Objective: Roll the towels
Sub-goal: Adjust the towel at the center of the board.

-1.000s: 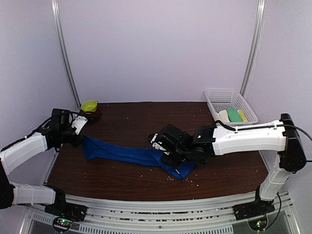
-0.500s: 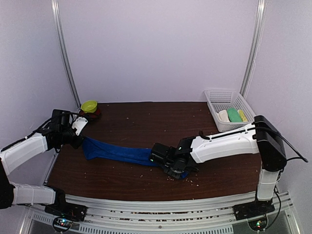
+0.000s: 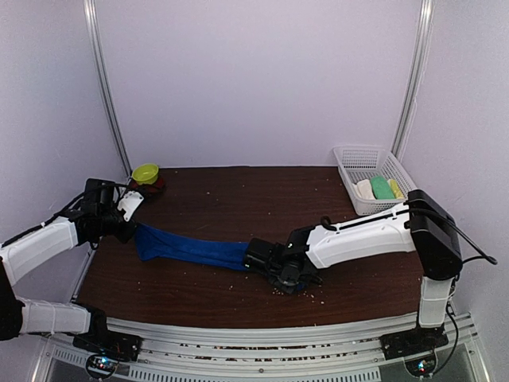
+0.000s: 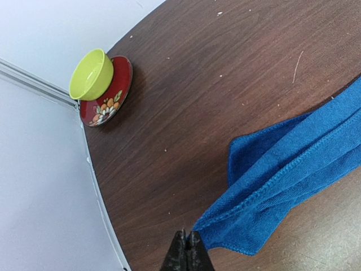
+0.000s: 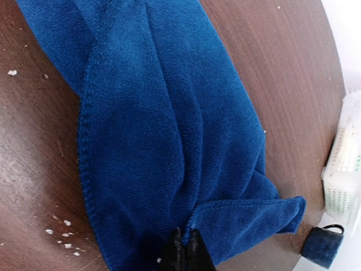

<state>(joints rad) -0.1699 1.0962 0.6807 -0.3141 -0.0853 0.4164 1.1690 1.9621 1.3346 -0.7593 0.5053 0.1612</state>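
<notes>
The left end effector [image 4: 186,237] and right end effector [image 5: 186,236] are each clamping closed on the blue towel [image 3: 191,249], its right end lying hidden underneath.

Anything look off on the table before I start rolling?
The blue towel lies bunched into a creased, narrow strip rather than flat, pinched near each end by the left gripper and right gripper. Pale crumbs litter the table beside it.
</notes>
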